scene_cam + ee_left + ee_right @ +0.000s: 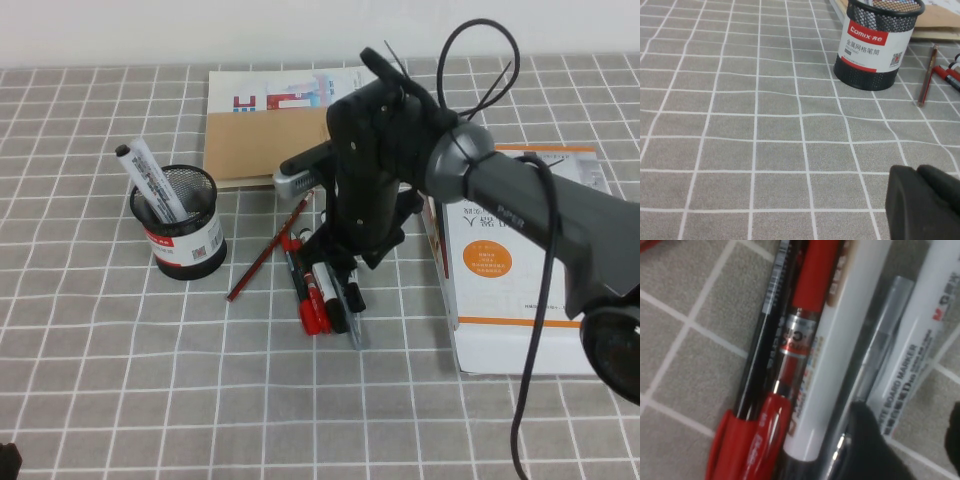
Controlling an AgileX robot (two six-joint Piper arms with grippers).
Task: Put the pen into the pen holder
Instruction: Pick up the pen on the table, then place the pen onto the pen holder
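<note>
Right gripper (345, 262) low over marker cluster right of pen holder (183, 235), fingers apart astride white pen (917, 340). Left gripper (925, 205) parked near-left; finger state unclear.

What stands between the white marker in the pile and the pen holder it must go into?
A red pencil lies flat between the pen and the pen holder, likely easy to pass over. Another marker already leans inside it. The right gripper hovers over the pen; the left gripper rests near left.
</note>
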